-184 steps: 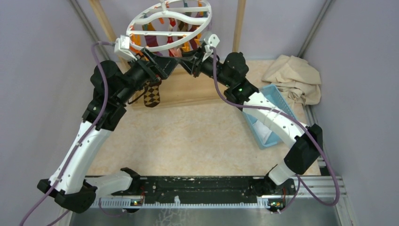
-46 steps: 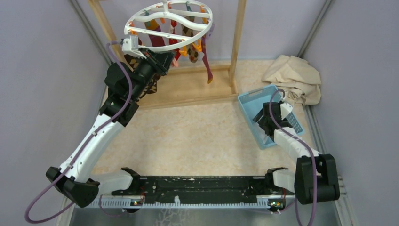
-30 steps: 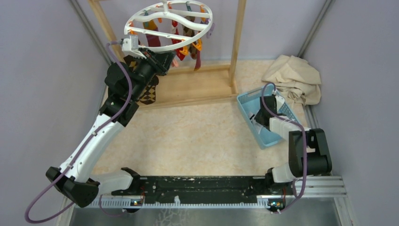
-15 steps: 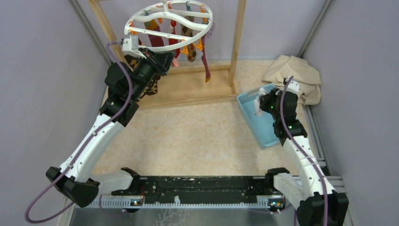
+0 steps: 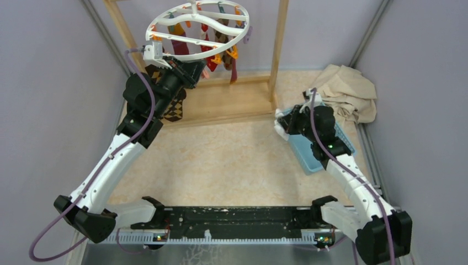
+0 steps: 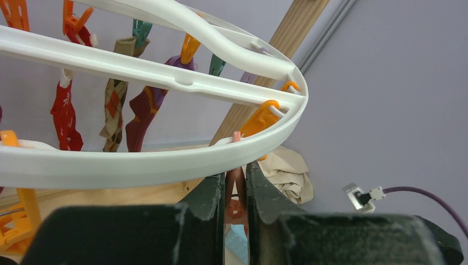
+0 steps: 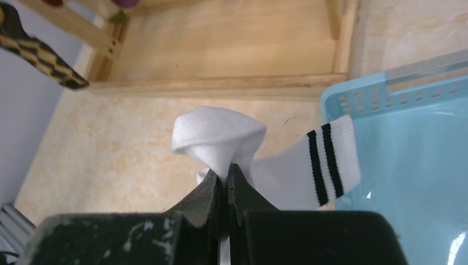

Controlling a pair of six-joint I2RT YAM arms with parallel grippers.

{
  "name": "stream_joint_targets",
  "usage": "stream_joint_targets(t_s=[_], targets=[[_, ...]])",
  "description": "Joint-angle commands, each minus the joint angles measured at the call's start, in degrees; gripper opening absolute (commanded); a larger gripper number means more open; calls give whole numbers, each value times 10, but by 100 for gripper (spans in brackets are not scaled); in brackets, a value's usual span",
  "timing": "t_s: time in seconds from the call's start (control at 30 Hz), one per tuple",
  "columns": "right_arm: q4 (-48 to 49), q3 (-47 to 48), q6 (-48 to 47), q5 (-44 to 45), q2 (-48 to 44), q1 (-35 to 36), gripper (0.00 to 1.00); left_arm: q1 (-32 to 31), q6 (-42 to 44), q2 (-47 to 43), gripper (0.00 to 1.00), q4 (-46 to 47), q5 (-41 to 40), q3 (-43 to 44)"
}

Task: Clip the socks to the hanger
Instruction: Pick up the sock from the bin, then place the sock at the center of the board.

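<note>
The white round hanger (image 5: 196, 28) hangs from the wooden frame, with socks clipped under it: red (image 6: 65, 116), brown-diamond (image 6: 113, 107) and purple (image 6: 144, 113). My left gripper (image 5: 194, 67) is up under the ring's (image 6: 138, 165) near edge, shut on a pink peg (image 6: 236, 190) that sits squeezed between the fingers. My right gripper (image 5: 288, 122) hovers at the left corner of the blue basket, shut on a bunched white sock (image 7: 221, 138) whose black-striped cuff (image 7: 325, 160) trails to the right. Another brown-diamond sock (image 5: 174, 107) dangles beside the left arm.
A light-blue basket (image 5: 312, 154) lies at the right, with a beige cloth (image 5: 345, 91) behind it. The wooden frame's post (image 5: 278, 44) and base board (image 5: 226, 105) stand at the back. Grey walls close both sides.
My right arm has lifted out of the basket and swung left with the white striped sock in its grip. The left arm has held still on the peg; hanging socks sway a little.
</note>
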Motion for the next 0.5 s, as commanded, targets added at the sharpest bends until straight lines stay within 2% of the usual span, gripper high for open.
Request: stream_joint_targets(t_s=[0.0,0.13,0.3,0.47], targets=[[-5,24,-79,101,43,83,0,-5,3,2,10,-23,39,-1],[29,-5,-83,141,81,117,0,-5,6,-1,10,-25,37,-1],[15,12,-102,247,135,198,0,-5,11,-3,10,-28,31,-4],[31,25,-96,246,170,253,31,-5,12,-1,10,-29,30,-6]])
